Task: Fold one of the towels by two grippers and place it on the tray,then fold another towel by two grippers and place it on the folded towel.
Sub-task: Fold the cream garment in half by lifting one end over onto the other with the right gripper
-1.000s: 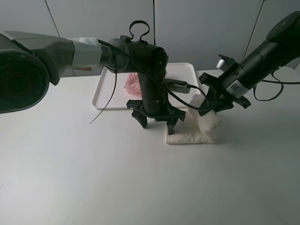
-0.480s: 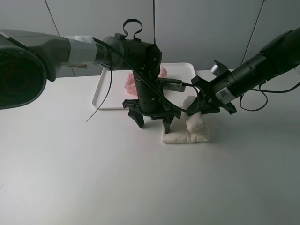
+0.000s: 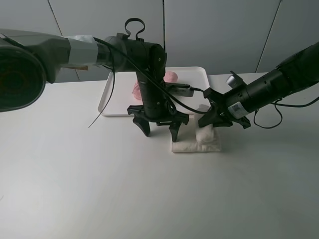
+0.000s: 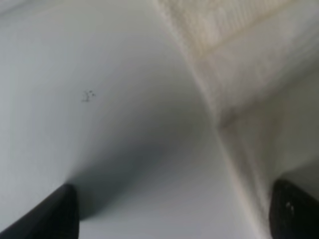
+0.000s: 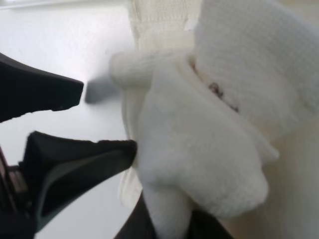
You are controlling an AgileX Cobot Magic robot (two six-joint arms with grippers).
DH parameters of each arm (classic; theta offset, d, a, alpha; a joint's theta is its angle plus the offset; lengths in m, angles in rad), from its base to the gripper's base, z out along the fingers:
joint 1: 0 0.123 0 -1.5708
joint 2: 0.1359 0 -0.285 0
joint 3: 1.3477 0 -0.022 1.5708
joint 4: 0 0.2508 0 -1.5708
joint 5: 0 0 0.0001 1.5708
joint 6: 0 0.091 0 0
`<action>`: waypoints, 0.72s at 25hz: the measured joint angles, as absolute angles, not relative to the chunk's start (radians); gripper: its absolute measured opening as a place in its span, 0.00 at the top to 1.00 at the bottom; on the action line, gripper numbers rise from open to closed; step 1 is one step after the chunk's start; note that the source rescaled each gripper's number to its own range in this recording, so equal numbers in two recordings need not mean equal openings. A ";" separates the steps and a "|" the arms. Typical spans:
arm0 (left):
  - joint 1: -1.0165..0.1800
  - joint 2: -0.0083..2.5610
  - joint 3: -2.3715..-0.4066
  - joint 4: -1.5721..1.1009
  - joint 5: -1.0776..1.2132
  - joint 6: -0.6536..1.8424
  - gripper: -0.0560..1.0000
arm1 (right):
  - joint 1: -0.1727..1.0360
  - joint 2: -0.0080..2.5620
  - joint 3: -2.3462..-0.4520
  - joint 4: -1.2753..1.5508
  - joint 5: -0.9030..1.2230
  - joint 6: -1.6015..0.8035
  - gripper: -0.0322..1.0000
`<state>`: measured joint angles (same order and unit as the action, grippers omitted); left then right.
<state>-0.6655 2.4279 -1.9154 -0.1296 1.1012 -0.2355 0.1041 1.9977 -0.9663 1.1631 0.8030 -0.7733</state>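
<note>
- Fingers [image 3: 215,115] of the right gripper [image 3: 209,122] pinch a raised fold of the cream towel [image 3: 194,146] on the counter [image 3: 99,174].
- Beside it the left gripper [image 3: 158,127] hovers, spread wide and empty.
- On the tray [image 3: 109,102] sits the pink towel [image 3: 171,76]; folding and stacking the cream towel remain.

The cream towel [image 5: 209,124] is soft cloth with a fluffy, looped pile. Its hem [image 4: 209,27] is a flatter, ribbed weave. The pink towel [image 3: 169,77] looks like the same matt cloth. The tray [image 3: 110,99] is smooth white plastic with a slight sheen. The table [image 3: 89,189] is smooth, matt white. The left gripper [image 3: 159,132] is matt black plastic, and faintly shiny grey tape [image 3: 82,47] wraps its arm.
</note>
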 joint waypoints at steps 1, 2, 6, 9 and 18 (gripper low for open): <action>-0.655 2.416 -1.915 -0.136 1.097 -0.233 0.01 | 0.104 1.998 -0.966 1.163 0.801 -0.773 0.92; -0.643 2.403 -1.915 -0.142 1.091 -0.227 0.01 | 0.104 1.998 -0.966 1.163 0.799 -0.773 0.92; -0.589 2.327 -1.915 -0.199 1.080 -0.177 0.01 | 0.104 1.998 -0.966 1.163 0.781 -0.775 0.92; -0.563 2.282 -1.929 -0.210 1.089 -0.149 0.01 | 0.106 1.998 -0.966 1.163 0.760 -0.775 0.92; -0.557 2.250 -1.976 -0.208 1.101 -0.126 0.01 | 0.106 1.998 -0.966 1.240 0.797 -0.802 0.59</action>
